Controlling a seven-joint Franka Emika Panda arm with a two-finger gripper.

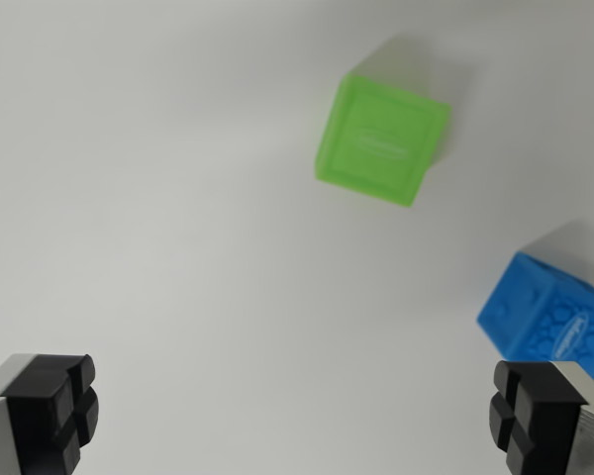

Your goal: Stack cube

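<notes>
Wrist view, looking straight down onto a plain white bench (pixel 158 228). No containers here, just two loose cubes on the bare surface.

The green cube (pixel 381 142) sits up at about one o'clock from the middle of the picture, turned slightly off square, with an oval embossed mark on its top face. It throws a soft shadow up and toward the wrist view's right. The blue cube (pixel 549 315) lies down at about four o'clock, close to the right edge of the picture, also rotated, showing a patterned side and an oval mark on the face nearest the edge. The two cubes stand well apart, white bench between them.

The gripper (pixel 295 411) has its jaws spread wide: one black padded finger (pixel 54 408) sits at eight o'clock in the bottom left corner, the other (pixel 530 411) at four o'clock in the bottom right. Nothing lies between them. The right finger shows just below the blue cube in the picture; whether they touch, I cannot tell.

Open room is plentiful: the whole left half and the centre of the bench are bare. No bench edge shows anywhere. The picture is a little soft, and the surface is even, matte and softly lit.
</notes>
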